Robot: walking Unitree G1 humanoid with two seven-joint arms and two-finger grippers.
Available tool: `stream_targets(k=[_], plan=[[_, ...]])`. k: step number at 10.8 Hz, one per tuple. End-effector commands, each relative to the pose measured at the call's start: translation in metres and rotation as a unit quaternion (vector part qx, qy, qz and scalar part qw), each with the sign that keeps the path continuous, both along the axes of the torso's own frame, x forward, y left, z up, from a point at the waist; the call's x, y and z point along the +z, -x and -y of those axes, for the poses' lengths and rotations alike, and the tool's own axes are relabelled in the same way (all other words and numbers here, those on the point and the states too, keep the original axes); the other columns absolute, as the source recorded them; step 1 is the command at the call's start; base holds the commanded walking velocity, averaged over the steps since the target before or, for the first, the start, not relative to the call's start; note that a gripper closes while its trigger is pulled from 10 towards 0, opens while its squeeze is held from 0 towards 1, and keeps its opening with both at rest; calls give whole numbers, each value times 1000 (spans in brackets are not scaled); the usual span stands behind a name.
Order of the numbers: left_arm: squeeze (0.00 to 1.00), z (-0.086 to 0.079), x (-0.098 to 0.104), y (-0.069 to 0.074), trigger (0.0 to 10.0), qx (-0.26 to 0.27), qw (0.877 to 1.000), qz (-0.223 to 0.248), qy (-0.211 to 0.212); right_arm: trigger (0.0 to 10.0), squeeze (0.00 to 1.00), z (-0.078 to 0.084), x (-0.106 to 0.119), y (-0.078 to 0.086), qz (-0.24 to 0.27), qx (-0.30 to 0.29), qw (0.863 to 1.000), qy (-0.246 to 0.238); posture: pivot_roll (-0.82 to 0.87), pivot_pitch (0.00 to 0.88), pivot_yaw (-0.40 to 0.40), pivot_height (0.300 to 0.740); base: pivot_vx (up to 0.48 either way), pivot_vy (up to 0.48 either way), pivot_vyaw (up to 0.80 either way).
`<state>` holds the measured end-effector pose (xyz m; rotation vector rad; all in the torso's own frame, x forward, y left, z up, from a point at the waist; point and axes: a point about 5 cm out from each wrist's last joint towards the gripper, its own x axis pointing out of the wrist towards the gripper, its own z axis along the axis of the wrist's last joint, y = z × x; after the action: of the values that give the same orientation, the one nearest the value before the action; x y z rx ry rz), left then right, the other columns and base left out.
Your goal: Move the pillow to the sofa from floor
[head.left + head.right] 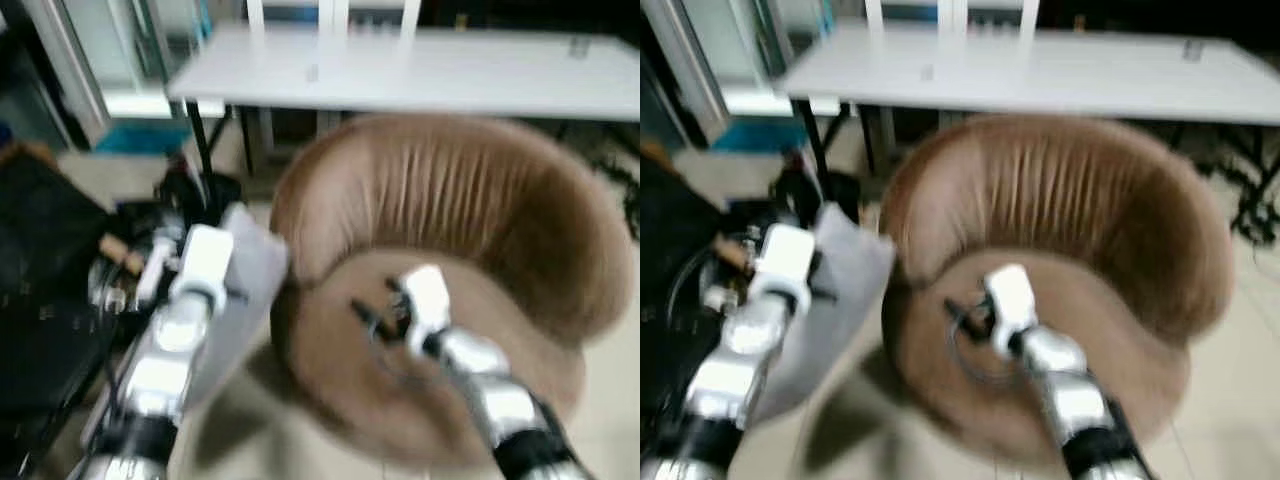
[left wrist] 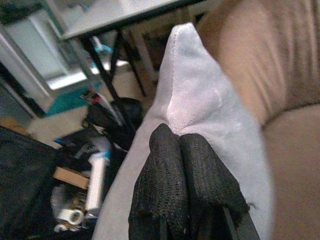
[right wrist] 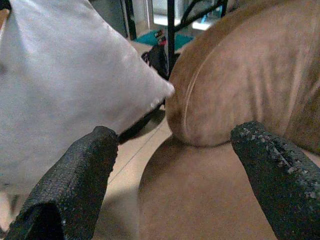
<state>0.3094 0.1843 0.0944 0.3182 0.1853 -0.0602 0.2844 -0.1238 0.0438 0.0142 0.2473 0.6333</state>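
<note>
Jaws: left gripper [image 2: 177,145] is closed, pinching the pillow's edge; right gripper [image 3: 170,165] is spread wide and empty
Pillow: pale grey pillow [image 1: 235,300] is off the floor, hanging from the left gripper just beside the sofa's left flank, one corner close against the armrest
Sofa: round brown sofa [image 1: 470,200] sits in front of a white table [image 1: 420,70]; its seat [image 1: 350,360] is bare
Right arm: reaches out over the seat, near its front
Clutter: dark bags and loose items [image 1: 120,270] lie on the floor, left of the pillow
Done: pickup looks complete
Left: pillow has yet to cross over the armrest, settle on the seat and be released, by my reading
</note>
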Motion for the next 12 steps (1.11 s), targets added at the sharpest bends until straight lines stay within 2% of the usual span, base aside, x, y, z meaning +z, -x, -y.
stream_targets(k=[1, 8, 10, 12], plan=[[0, -6, 16, -6, 10000, 3, 999, 35, -10, 10000, 0, -11, 6, -2, 16, 17, 1000, -8, 13, 0, -3, 740, 439, 0, 0], [0, -11, 11, -7, 10000, 0, 996, 12, -88, 10000, 0, -18, 8, 5, 25, 36, 999, -10, 16, 0, 2, 740, 319, -353, 0], [0, -11, 10, -5, 10000, -1, 995, 11, -98, 10000, 0, -19, 8, 5, 24, 43, 999, -8, 18, 0, 2, 740, 300, -371, 0], [0, -12, 8, -5, 10000, 1, 995, 7, -99, 10000, 0, -21, 8, 5, 21, 49, 999, -2, 19, 0, -1, 740, 0, -418, 0]])
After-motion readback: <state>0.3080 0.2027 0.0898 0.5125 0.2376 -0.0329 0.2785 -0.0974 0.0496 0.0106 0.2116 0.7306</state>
